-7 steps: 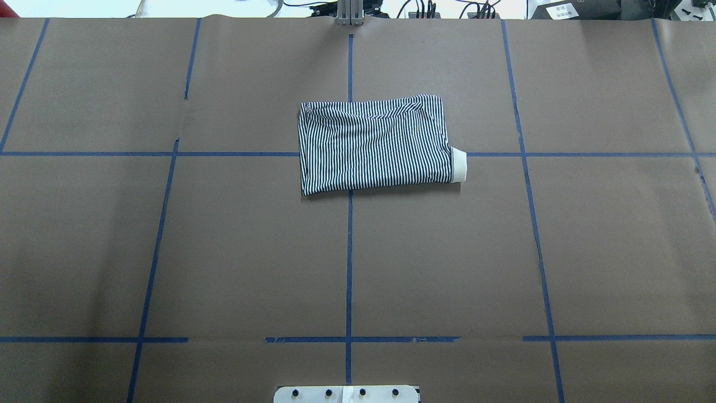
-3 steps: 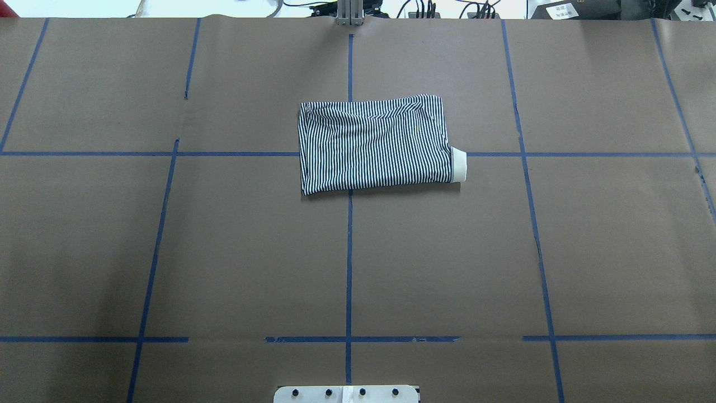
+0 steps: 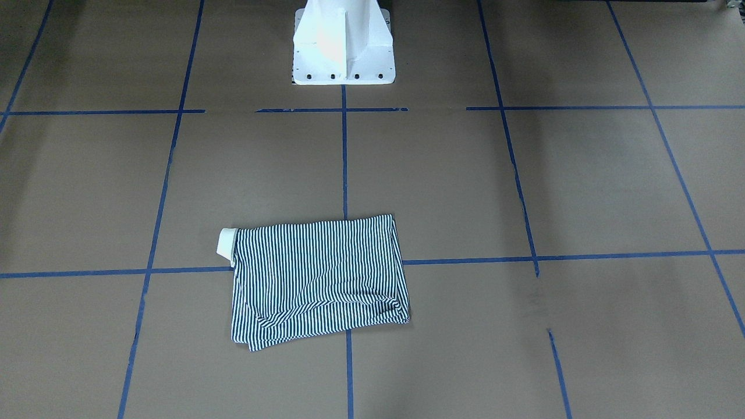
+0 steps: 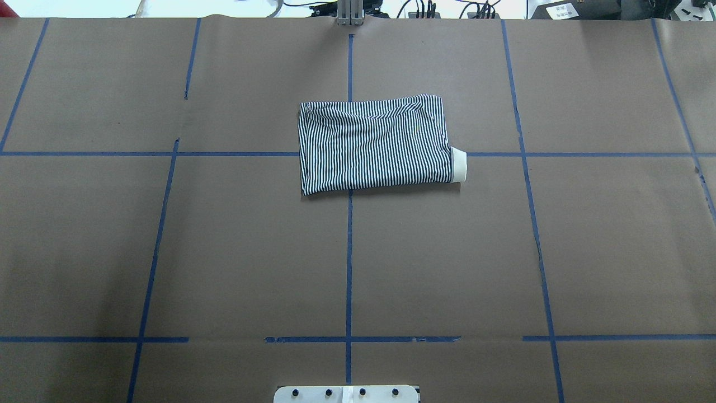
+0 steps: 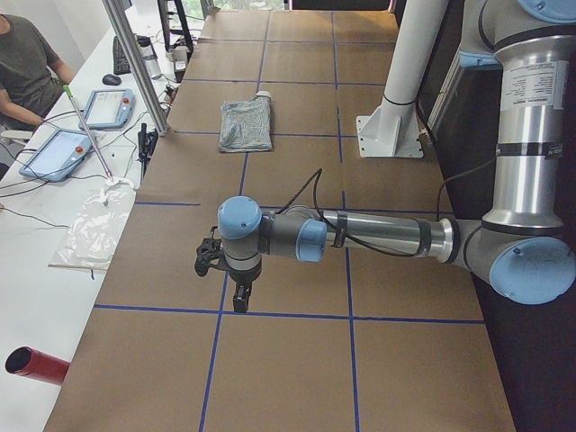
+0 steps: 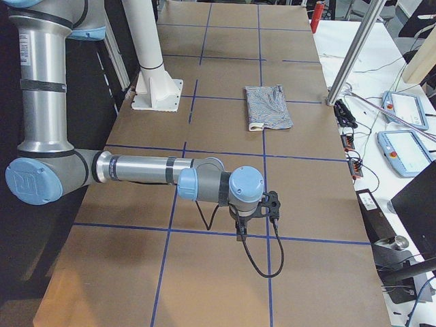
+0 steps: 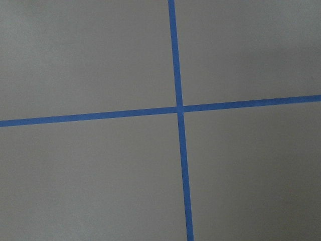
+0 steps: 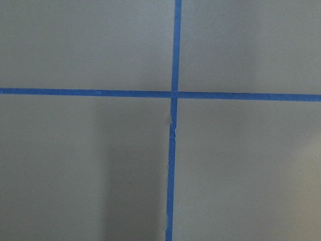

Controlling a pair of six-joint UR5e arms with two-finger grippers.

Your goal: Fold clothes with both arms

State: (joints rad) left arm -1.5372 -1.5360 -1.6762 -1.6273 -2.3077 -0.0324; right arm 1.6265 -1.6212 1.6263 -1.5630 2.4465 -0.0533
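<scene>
1. The left tool (image 5: 240, 300) hangs over a blue tape (image 7: 176, 108) crossing; I cannot tell whether it is open or closed.
2. The right tool (image 6: 240, 231) hangs likewise at the opposite end; its state cannot be told either.
3. The brown-papered tabletop (image 4: 251, 252) carries the folded striped shirt (image 4: 375, 145) mid-width, across from the white pedestal (image 3: 343, 43) and well apart from both tools.

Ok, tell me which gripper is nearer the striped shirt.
Right, though only slightly. The right gripper and left gripper each hang far off toward opposite table ends; the striped shirt lies off-centre, toward the right one.
</scene>
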